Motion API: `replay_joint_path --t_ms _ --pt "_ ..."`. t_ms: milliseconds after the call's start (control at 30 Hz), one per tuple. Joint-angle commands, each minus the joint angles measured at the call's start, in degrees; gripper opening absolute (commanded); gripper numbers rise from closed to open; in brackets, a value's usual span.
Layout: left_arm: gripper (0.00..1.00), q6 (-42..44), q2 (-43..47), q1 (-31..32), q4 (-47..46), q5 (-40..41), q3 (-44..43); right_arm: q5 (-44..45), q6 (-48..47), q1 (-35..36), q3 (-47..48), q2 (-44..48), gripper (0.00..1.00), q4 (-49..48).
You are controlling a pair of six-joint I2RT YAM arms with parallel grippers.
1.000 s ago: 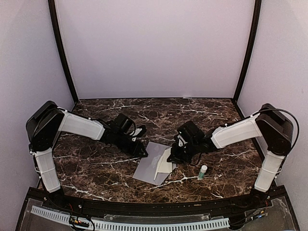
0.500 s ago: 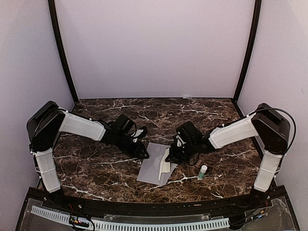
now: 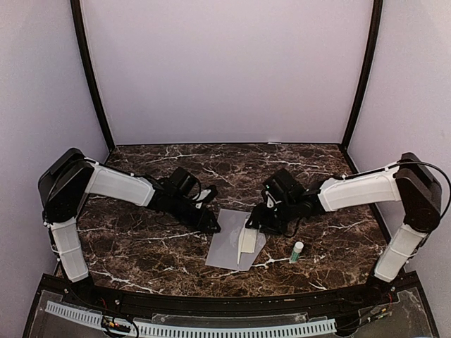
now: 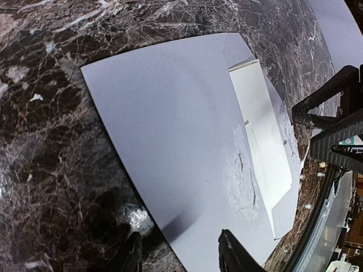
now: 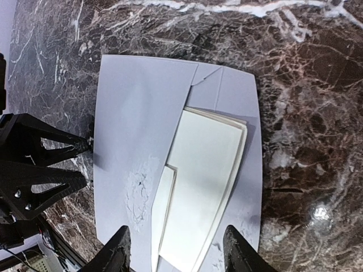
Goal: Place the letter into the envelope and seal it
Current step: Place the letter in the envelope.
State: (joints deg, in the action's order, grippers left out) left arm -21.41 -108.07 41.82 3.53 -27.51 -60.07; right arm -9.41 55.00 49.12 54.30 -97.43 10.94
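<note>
both pincers open, nothing gripped. left pincer (image 4: 179,232): fingers apart with a moderate gap, sitting low at the left edge of the grey envelope (image 5: 136,113). that edge runs across the gap, with a shadow on the paper just under it. my wrist cam doesn't show whether the tips touch the sheet, but they aren't pinched on it. right pincer (image 5: 176,228): fingers also apart, hanging over the envelope's far right side. one end of the letter (image 5: 207,164) sits in the gap as seen from that wrist cam, and neither finger is closed on it. the letter is folded into a narrow cream strip with stacked layers showing at its end and one thinner layer offset along its side. it lies flat on the right part of the envelope, with its long side against the slanted edge of the envelope's upper panel, below a small notch in that edge. can't tell if any of the letter is tucked under that panel. most of it lies in plain view on top of the grey paper. the envelope lies flat on the dark marble table (image 3: 141,246) between my two arms, with a wrinkled patch on its panel just beside the letter. a small white tube with a green bottom end (image 3: 297,251) stands upright on the marble to the right of the envelope, apart from it and below my right forearm in the top view.
</note>
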Motion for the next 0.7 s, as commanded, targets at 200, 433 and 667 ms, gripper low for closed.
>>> replay_joint_path --t_ms 200,433,667 --pt "0.47 -0.2 1.4 0.4 1.6 -1.5 0.8 5.0 -0.5 1.0 0.3 4.0 0.5 5.9" --pt "0.46 -0.7 0.1 0.3 1.2 -3.5 0.9 4.1 0.1 1.6 0.7 0.6 0.43 3.5" --pt "0.44 -0.8 -0.4 0.3 1.3 -3.9 0.8 3.4 -0.1 1.9 1.5 -2.3 0.39 2.5"
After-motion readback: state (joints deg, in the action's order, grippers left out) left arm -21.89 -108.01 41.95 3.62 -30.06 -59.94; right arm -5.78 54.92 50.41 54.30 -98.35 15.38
